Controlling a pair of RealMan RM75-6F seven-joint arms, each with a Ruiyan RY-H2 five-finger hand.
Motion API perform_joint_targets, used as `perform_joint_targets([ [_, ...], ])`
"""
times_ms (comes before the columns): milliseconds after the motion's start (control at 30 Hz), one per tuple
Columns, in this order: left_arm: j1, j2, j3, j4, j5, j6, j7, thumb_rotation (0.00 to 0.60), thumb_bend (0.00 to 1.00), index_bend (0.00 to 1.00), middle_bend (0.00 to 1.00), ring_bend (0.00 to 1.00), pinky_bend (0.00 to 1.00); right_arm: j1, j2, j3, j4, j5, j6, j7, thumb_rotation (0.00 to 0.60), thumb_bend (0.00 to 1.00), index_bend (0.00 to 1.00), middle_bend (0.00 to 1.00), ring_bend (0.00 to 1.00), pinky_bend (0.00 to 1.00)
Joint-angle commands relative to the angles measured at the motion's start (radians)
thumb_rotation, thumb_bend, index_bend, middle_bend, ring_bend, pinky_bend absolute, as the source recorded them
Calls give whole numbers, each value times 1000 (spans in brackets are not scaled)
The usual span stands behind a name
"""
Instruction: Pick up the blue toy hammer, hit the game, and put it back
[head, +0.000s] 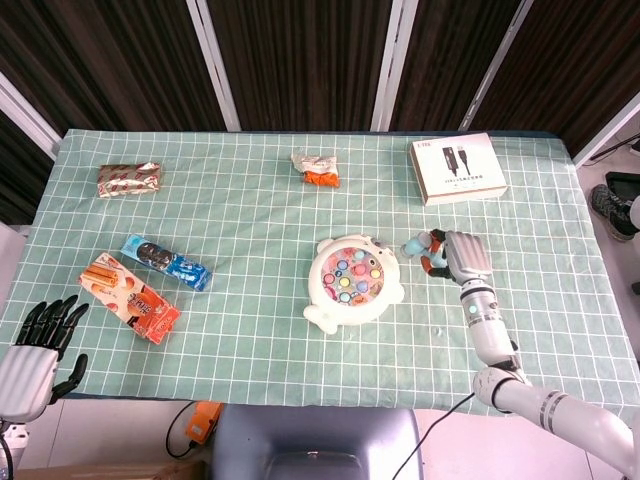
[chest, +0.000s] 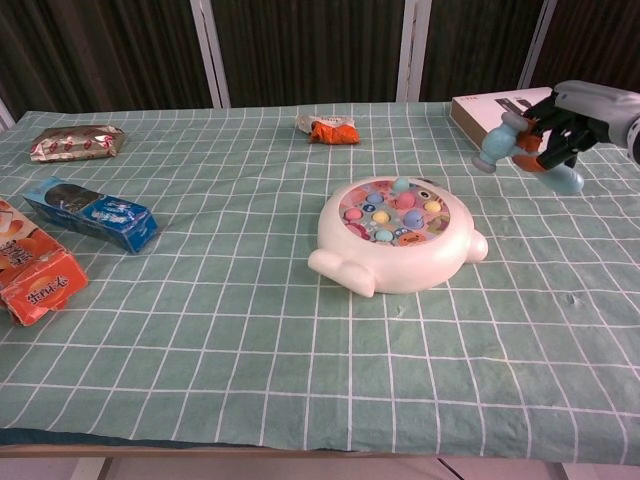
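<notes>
— Where is the blue toy hammer (chest: 527, 155)?
— Gripped in the right hand (chest: 580, 108), lifted off the table (head: 250, 215) beside the game (head: 352, 281), toward the right edge.
— The left hand (head: 32, 360)?
— Empty, fingers spread, off the near-left corner.

We see the blue toy hammer (chest: 525, 150) lifted clear of the tablecloth, its pale blue head (head: 413, 245) pointing toward the game (head: 352, 281) and an orange band around its middle, mostly covered in the head view. The game is a white, rounded whack-a-mole toy lying flat near the table's centre, its top studded with pink, blue and yellow pegs.
</notes>
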Motion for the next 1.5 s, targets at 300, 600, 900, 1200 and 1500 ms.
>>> perform_joint_targets([
  [300, 2, 1, 0, 0, 1, 4, 0, 600, 479, 8, 3, 0, 13, 120, 137, -64, -391, 30, 52, -375, 600, 642, 941, 656, 618, 680],
  [600, 7, 6, -1, 1, 1, 14, -12, 600, 479, 8, 2, 0, 13, 258, 89, -141, -483, 218, 162, -698, 600, 641, 942, 656, 618, 680],
  [900, 6, 7, -1, 2, -1, 11, -13, 600, 478, 8, 2, 0, 13, 336, 101, -149, -512, 370, 203, -781, 600, 644, 942, 656, 618, 679],
  [1200, 4, 6, -1, 0, -1, 5, -10, 600, 480, 8, 2, 0, 13, 368, 96, -193, -476, 352, 277, -829, 600, 644, 942, 656, 619, 678],
  [1500, 5, 7, -2, 1, -1, 7, -12, 600, 480, 8, 2, 0, 13, 390, 47, -232, -422, 331, 307, -871, 600, 643, 942, 656, 618, 673],
])
